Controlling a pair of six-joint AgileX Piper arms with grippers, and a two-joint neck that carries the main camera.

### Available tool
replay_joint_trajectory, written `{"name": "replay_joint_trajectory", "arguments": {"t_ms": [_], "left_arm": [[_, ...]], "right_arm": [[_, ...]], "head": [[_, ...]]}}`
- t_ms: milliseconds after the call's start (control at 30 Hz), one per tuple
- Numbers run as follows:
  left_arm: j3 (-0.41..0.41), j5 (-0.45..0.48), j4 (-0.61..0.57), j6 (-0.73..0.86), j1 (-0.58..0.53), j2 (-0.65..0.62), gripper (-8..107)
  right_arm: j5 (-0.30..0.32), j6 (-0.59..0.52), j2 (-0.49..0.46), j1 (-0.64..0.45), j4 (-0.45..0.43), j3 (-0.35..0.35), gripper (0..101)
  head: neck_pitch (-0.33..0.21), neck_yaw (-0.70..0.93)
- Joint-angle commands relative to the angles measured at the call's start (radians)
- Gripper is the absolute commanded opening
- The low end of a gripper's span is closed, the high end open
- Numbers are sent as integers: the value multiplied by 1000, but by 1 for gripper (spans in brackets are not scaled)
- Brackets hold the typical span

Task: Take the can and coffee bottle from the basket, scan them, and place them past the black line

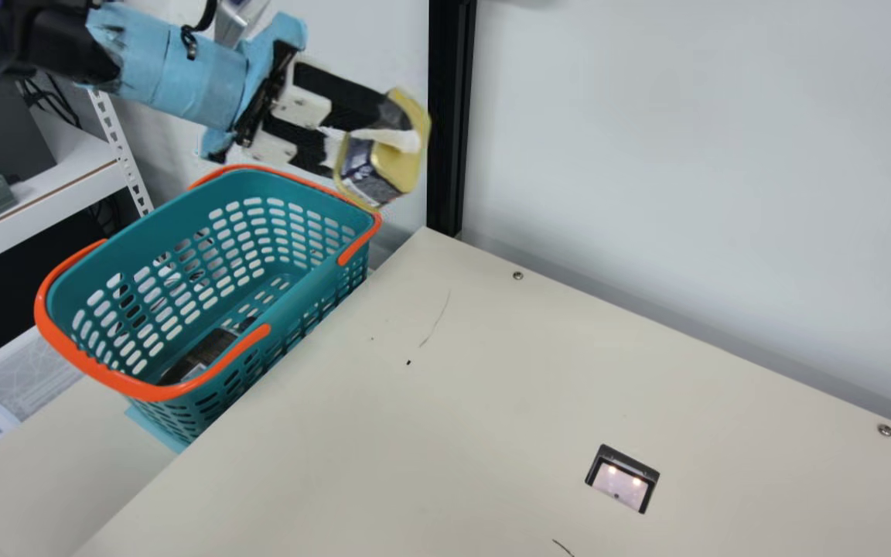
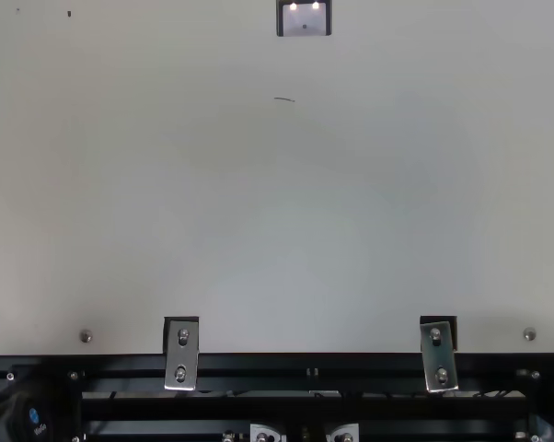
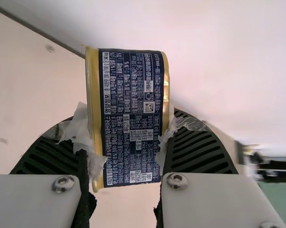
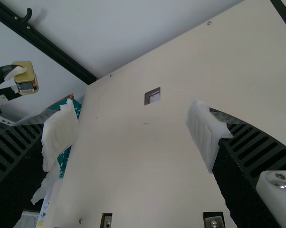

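- Fingers of the left gripper are clamped on the gold-rimmed can; those of the right gripper stand wide apart, holding nothing.
- From where I'm standing, the can is up in the air near the far end of the basket.
- I'd guess it's fairly heavy for its size, stiff and a bit slippery; gripping the two rimmed ends at their middle, through the white padding, looks sensible, leaving the printed side bare for the scanner.
- Low in the basket lies a dark thing, probably the coffee bottle; the near wall hides part, and I can't make out its cap.
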Motion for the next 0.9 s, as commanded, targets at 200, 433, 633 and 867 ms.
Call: {"name": "replay_joint_trajectory", "arguments": {"t_ms": [200,433,633,867], "left_arm": [[165,1,-211,-214,-37,-145,10],[313,1,-359,-346,-22,-269,10],[455,1,-450,-445,-6,-407,10],[612,1,-528,-579,25,-580,10]], "right_arm": [[0,0,0,0,0,0,101],[0,0,0,0,0,0,101],[0,0,0,0,0,0,101],[0,0,0,0,0,0,101]], "head": [[-32,14],[-32,14],[-32,14],[-32,14]]}}
